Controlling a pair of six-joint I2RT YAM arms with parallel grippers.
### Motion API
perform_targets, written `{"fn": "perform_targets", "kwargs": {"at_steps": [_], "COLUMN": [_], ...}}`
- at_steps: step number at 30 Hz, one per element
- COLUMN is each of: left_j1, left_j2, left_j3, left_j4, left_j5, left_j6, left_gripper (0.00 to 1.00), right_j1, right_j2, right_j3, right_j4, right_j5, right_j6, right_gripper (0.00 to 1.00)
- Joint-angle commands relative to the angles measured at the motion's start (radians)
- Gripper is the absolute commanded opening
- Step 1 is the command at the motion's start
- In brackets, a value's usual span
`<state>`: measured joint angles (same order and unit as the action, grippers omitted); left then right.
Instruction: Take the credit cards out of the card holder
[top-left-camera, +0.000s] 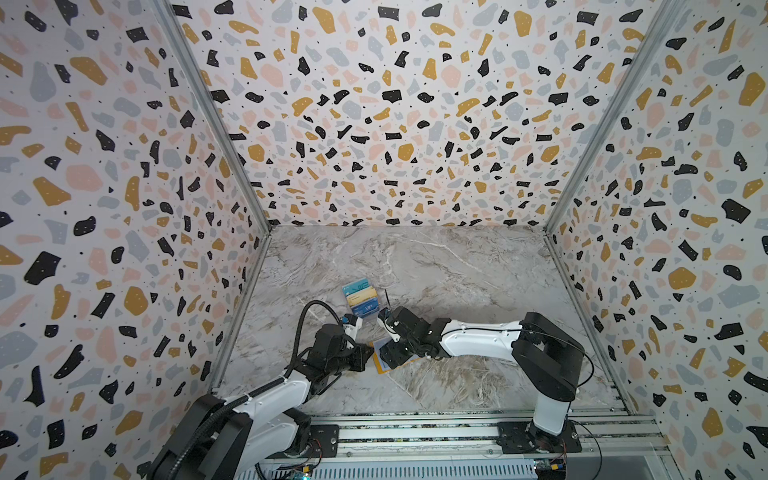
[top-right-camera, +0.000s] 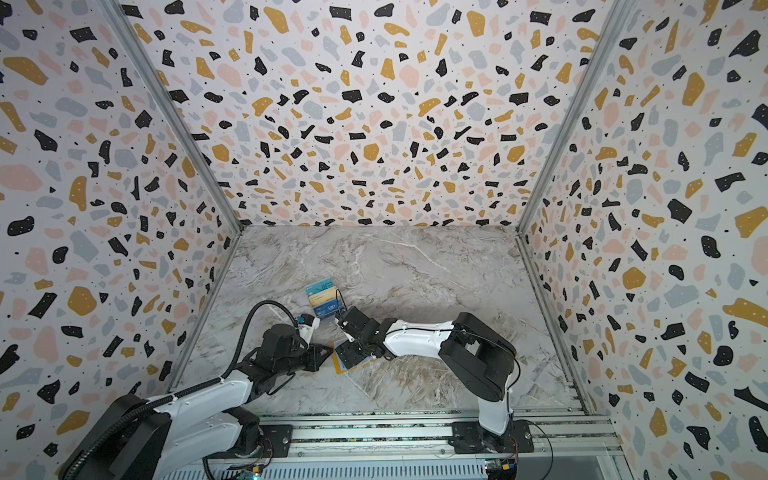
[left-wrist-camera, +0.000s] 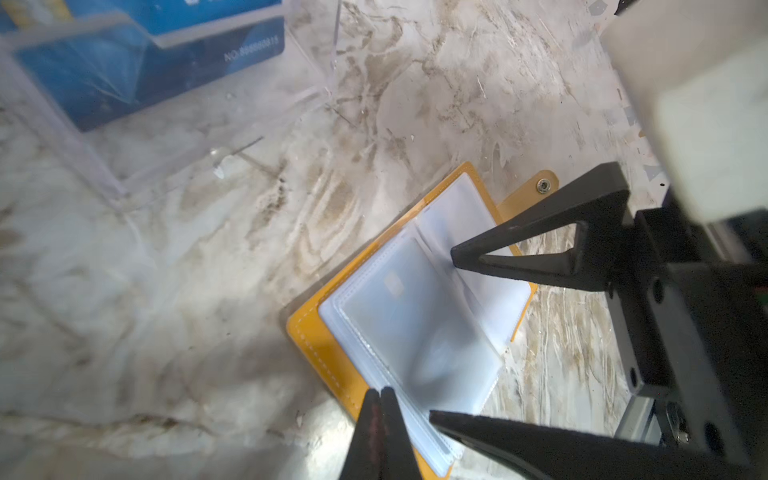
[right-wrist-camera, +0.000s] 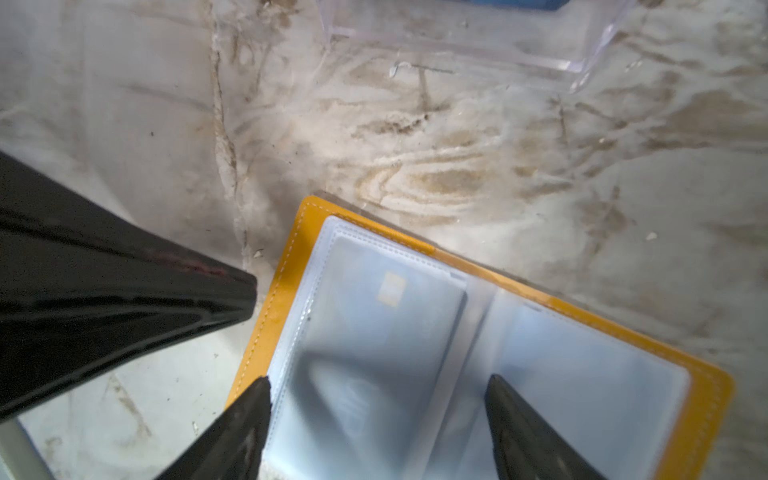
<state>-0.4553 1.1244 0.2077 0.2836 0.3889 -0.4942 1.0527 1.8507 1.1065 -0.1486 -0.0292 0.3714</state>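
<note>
While the card holder lies open on the desk, we see the right end effector directly above it with its fingers set wide apart, one tip on each side of the fold. We judge that this spread is there to press the booklet flat, so that it does not slide or fold shut when a card is pulled. The left end effector has its fingers together at the holder's outer edge, close beside one tip of the right one. Whether it pinches the rim of a sleeve or only touches it, we cannot say, because the view there is blurred. Between the right end effector's tips, one grey-blue card with a gold chip is not yet out of its sleeve. The other credit cards, teal, beige and dark blue, stand in a clear stand a little ahead of both end effectors and apart from the holder. Probably removed cards are collected there.

The desk has a grey marble pattern with brownish veins. Around it on three sides stand walls with a terrazzo pattern, and a metal rail behind the end effectors carries both arm bases.
</note>
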Motion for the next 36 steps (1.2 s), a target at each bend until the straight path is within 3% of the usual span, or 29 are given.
{"fn": "perform_targets", "kwargs": {"at_steps": [1, 17, 26, 36], "left_j1": [-0.008, -0.015, -0.016, -0.016], "left_j2": [0.031, 0.091, 0.094, 0.103], "left_j3": [-0.002, -0.029, -0.031, -0.028], "left_j4": [0.075, 0.068, 0.062, 0.055], "left_j5": [0.026, -0.027, -0.037, -0.041], "left_j6": [-0.001, 0.003, 0.005, 0.009], "left_gripper": [0.00, 0.00, 0.00, 0.00], "right_j1": [0.008, 0.043, 0.043, 0.029], "right_j2": [0.005, 0.052, 0.055, 0.033], "right_j3": [0.037, 0.072, 0.076, 0.075], "right_j4": [-0.015, -0.069, -0.096, -0.114], "right_j5": [0.038, 0.142, 0.185, 0.220], "right_j6": [0.018, 0.021, 0.035, 0.054], "right_gripper": [0.81, 0.76, 0.60, 0.52]}}
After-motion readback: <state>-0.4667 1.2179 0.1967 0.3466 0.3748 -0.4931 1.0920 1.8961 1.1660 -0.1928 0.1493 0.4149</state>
